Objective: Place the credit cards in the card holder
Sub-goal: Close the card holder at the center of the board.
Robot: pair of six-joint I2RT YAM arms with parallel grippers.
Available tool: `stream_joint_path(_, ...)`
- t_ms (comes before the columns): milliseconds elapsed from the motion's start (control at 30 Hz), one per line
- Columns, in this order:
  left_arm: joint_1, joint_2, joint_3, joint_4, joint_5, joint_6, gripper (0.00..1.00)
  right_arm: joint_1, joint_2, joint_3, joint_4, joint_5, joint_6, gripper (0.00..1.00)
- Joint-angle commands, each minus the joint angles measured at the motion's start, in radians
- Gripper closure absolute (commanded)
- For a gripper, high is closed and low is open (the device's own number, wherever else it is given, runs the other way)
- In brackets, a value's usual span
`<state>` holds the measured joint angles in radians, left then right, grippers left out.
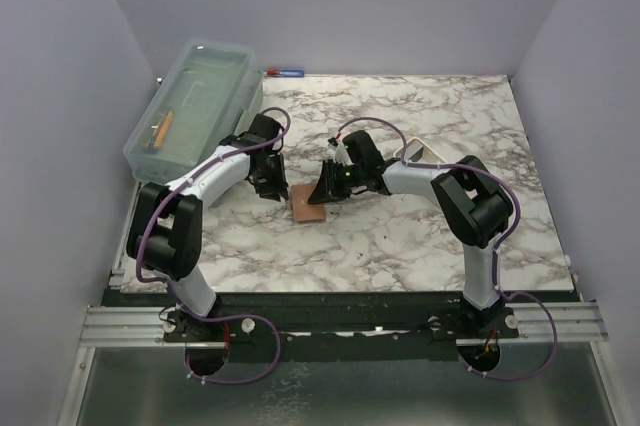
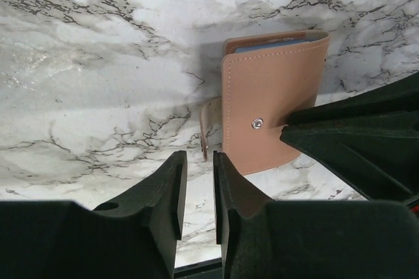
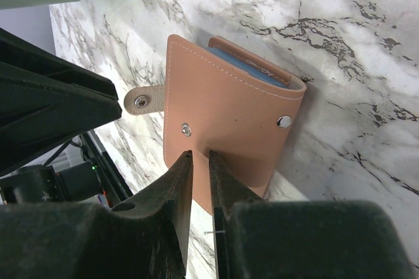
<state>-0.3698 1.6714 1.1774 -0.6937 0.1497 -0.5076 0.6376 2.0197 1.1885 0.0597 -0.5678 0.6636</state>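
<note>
Card holder [image 1: 308, 204], folded, strap unfastened

Top external: the holder is seen flat on the marble table [image 1: 420, 236], between the left gripper [image 1: 272, 188] and the right gripper [image 1: 324, 194].
Left wrist: the left jaws are held narrowly apart and empty, just beside the holder's strap [image 2: 208, 128].
Right wrist: the right jaws are set at a narrow slit, with the tips laid on the cover and nothing between them. A blue card [image 3: 243, 69] is lodged inside.

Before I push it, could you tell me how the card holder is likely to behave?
The thin card holder is probably light and would slide flat on the smooth marble table. Its cover likely flexes like leather; the loose snap strap may flop.
</note>
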Motion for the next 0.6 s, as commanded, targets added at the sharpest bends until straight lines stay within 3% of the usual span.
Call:
stream_joint_path(0, 0.004, 0.026, -0.008, 0.005, 0.022, 0.000, 0.72, 0.014, 0.039, -0.021, -0.109, 0.085, -0.048, 0.79)
stream_joint_path(200, 0.005, 0.042, -0.011, 0.017, 0.040, -0.002, 0.70, 0.014, 0.039, -0.017, -0.110, 0.081, -0.050, 0.79)
stream_joint_path(300, 0.005, 0.044, -0.012, 0.022, 0.045, -0.003, 0.76, 0.014, 0.041, -0.015, -0.112, 0.081, -0.049, 0.79)
stream_joint_path(567, 0.005, 0.055, -0.018, 0.023, 0.043, -0.003, 0.80, 0.014, 0.043, -0.014, -0.111, 0.078, -0.050, 0.79)
